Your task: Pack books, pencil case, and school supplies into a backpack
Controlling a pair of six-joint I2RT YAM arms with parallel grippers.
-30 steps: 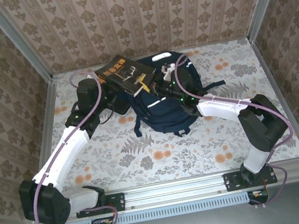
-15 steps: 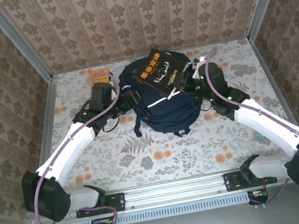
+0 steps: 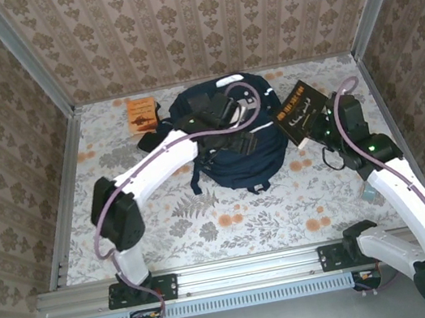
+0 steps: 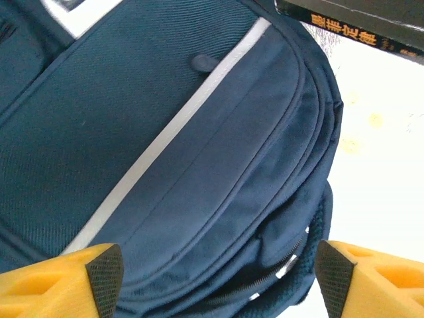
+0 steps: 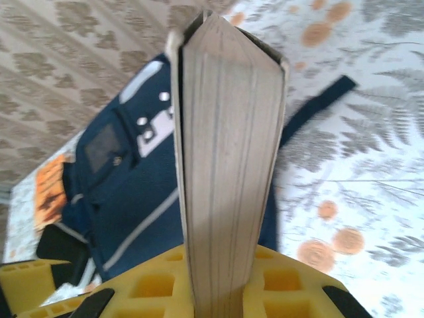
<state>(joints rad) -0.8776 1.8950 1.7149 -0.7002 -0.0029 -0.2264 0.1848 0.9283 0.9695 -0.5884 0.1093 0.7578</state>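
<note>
Backpack (image 3: pixel 239 167): navy with a white stripe, laid flat toward the far side of the floral tabletop (image 3: pixel 208 226). The left arm is stretched across its upper half.

Left gripper (image 4: pixel 218 275): in the left wrist view its yellow fingers (image 4: pixel 99 278) are seen spread wide apart, with nothing between them. The backpack's striped front panel is seen beyond the fingers. Whether the tips touch the fabric cannot be told.

Right gripper (image 3: pixel 322 125): clamped on the black book with gold lettering (image 3: pixel 299 109). The book is gripped at its near end and is held with the cover tilted up toward the overhead camera. It is positioned just beside the backpack's right side; contact between the two cannot be told. In the right wrist view the book is seen edge-on, its pale page block wedged between the yellow jaws.

Small orange book (image 3: pixel 141 114): laid flat on the tabletop at the far left, just beside the backpack's upper-left corner and apart from both grippers.
</note>
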